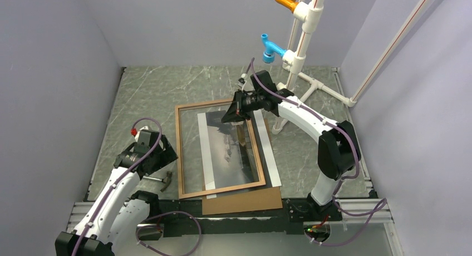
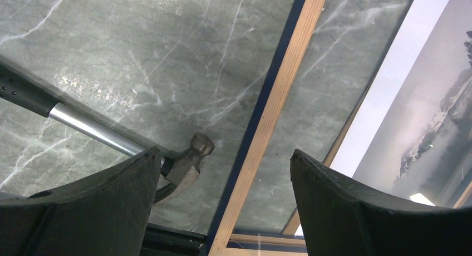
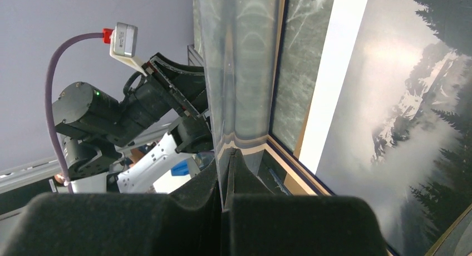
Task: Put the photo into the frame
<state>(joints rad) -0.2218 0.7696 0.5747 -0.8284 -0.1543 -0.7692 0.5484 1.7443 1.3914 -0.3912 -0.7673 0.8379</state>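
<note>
A hammer (image 1: 161, 180) lies near the tabletop's (image 1: 150, 94) near-left corner. A brown board (image 1: 242, 203) sits at its near edge, a clear sheet (image 3: 239, 61) mid-tabletop, white pipework (image 1: 303, 42) far right.

Brown frame (image 1: 178, 150), grey landscape photo (image 1: 228, 153) beneath

Grey-green marbled worktop (image 1: 150, 94) across mid-picture. Carries, at centre, a thin wooden frame (image 1: 179, 156) lying partly over a brown backing board (image 1: 245, 202), poking out at lower centre. Lower left, a hammer (image 1: 162, 180) just beside the frame's left rail. Upper right, a white pipe stand (image 1: 317, 86).
</note>
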